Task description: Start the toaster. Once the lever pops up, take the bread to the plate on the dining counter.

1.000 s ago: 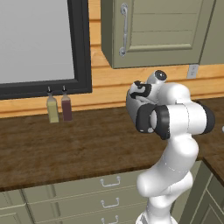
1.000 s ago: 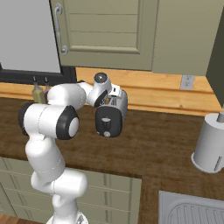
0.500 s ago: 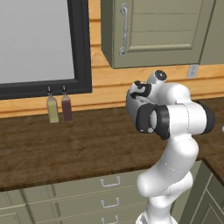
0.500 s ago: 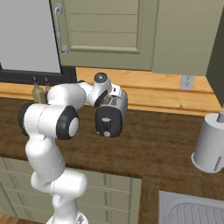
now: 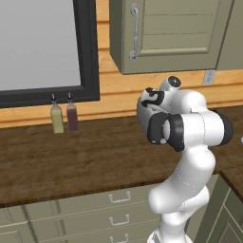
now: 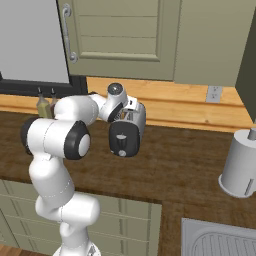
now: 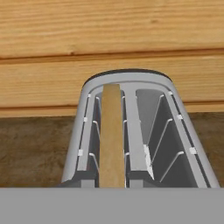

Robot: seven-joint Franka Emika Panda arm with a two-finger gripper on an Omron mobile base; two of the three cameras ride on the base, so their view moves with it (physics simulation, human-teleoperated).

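Bread (image 7: 111,135) sits low in the toaster (image 6: 126,134) on the counter (image 6: 180,165); pincer is closed, empty, above it. Carrying to the plate remains.

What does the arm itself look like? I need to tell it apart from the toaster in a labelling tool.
The arm is glossy white, built of rounded, tube-like links with dark, nearly black bands and round caps at the joints. A small white knob with a dark end cap sits on top of the wrist. No loose cables or markings show.
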